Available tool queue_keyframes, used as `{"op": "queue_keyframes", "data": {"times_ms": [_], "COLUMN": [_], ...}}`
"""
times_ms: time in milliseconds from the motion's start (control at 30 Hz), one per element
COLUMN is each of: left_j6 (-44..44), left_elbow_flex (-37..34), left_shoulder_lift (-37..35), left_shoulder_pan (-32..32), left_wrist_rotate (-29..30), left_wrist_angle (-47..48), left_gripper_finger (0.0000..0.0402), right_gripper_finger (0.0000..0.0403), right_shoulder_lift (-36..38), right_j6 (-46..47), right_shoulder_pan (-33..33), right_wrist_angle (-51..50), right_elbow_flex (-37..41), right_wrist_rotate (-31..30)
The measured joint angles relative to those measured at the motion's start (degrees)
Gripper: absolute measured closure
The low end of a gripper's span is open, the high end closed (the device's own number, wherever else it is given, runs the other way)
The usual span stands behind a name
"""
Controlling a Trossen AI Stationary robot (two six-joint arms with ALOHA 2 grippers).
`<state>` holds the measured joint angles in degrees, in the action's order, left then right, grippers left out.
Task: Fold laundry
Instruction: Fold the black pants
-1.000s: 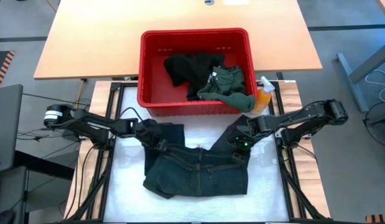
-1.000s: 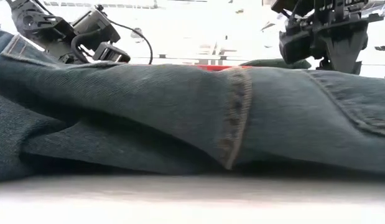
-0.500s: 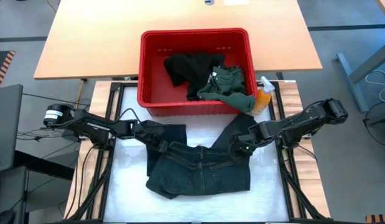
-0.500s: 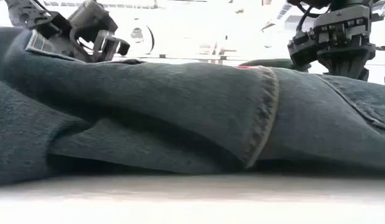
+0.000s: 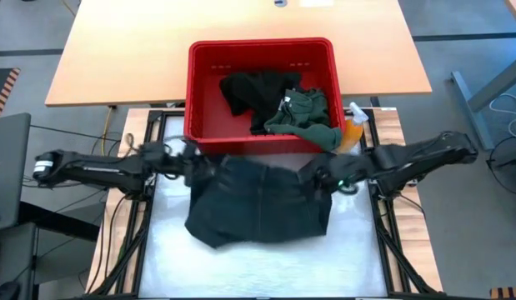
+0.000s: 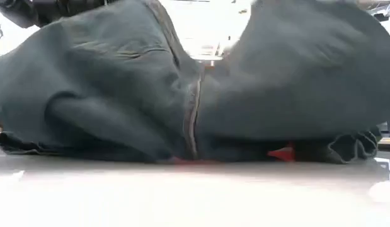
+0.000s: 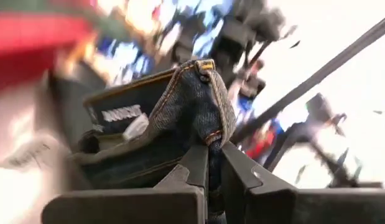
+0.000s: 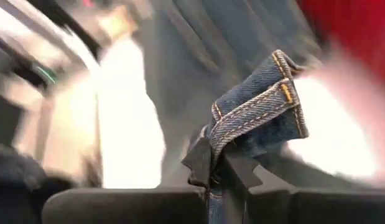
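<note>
A pair of dark jeans (image 5: 258,204) hangs over the white pad, held up at the waist end, with the lower part (image 6: 182,148) resting on the table. My left gripper (image 7: 215,163) is shut on the waistband at the jeans' left corner (image 5: 203,165). My right gripper (image 8: 216,168) is shut on the waistband at the right corner (image 5: 314,175). More laundry, a black garment (image 5: 253,90) and a green shirt (image 5: 303,117), lies in the red basket (image 5: 203,92). My left gripper pinches the bunched waistband edge (image 7: 208,134) between its two fingers, several denim layers folded together. The waist end is lifted clear and the rest hangs below. My right gripper pinches a folded waistband corner (image 8: 242,134) between its two fingers. That corner stands up past the fingers, lifted clear, with cloth hanging below.
The red basket stands just beyond the jeans at the pad's far edge. An orange spray bottle (image 5: 351,133) stands at the basket's right corner, close to my right arm. A wooden table (image 5: 116,50) lies behind. Bare white pad (image 5: 258,267) lies on the near side.
Both grippers have gone up with the waistband and a little toward the basket. The jeans' waist end, flat on the pad before, is now lifted clear, and the cloth hangs between the two grippers. The lower part has stayed on the table.
</note>
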<state>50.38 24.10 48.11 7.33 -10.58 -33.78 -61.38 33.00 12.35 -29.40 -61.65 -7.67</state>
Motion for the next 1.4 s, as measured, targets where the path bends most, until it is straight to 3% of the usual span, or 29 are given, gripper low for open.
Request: {"op": "queue_keyframes", "data": {"times_ms": [267,400,533,767,933,1233,1400], "left_j6": [-5.7,-6.9,-9.0,-14.5,-18.5,-20.2,-19.0], "left_elbow_flex": [1.9,7.9,16.1,30.5,36.5,38.1,38.1], "left_shoulder_lift": [-5.7,-2.2,5.4,17.3,21.9,21.6,22.4], "left_shoulder_pan": [0.9,0.0,-1.8,-4.9,-6.2,-6.3,-6.3], "left_wrist_rotate": [16.1,19.8,18.2,17.0,17.0,21.4,20.2], "left_wrist_angle": [-13.6,-10.3,-2.6,15.5,19.7,24.9,25.0], "left_gripper_finger": [0.0399,0.0399,0.0399,0.0399,0.0398,0.0396,0.0395], "right_gripper_finger": [0.0366,0.0366,0.0366,0.0366,0.0366,0.0366,0.0365], "right_shoulder_lift": [2.4,-1.9,-8.0,-15.1,-16.6,-16.0,-16.7], "right_j6": [-13.3,-14.9,-12.7,-12.3,-12.9,-13.6,-13.6], "right_shoulder_pan": [-5.8,-8.1,-8.8,-9.0,-8.5,-5.7,-5.6], "right_wrist_angle": [21.3,30.7,37.8,38.6,37.7,30.1,29.6], "right_elbow_flex": [-2.9,-2.9,-3.0,-7.9,-9.7,-9.7,-9.7], "right_wrist_rotate": [-3.0,1.0,2.9,3.2,0.5,-12.4,-13.2]}}
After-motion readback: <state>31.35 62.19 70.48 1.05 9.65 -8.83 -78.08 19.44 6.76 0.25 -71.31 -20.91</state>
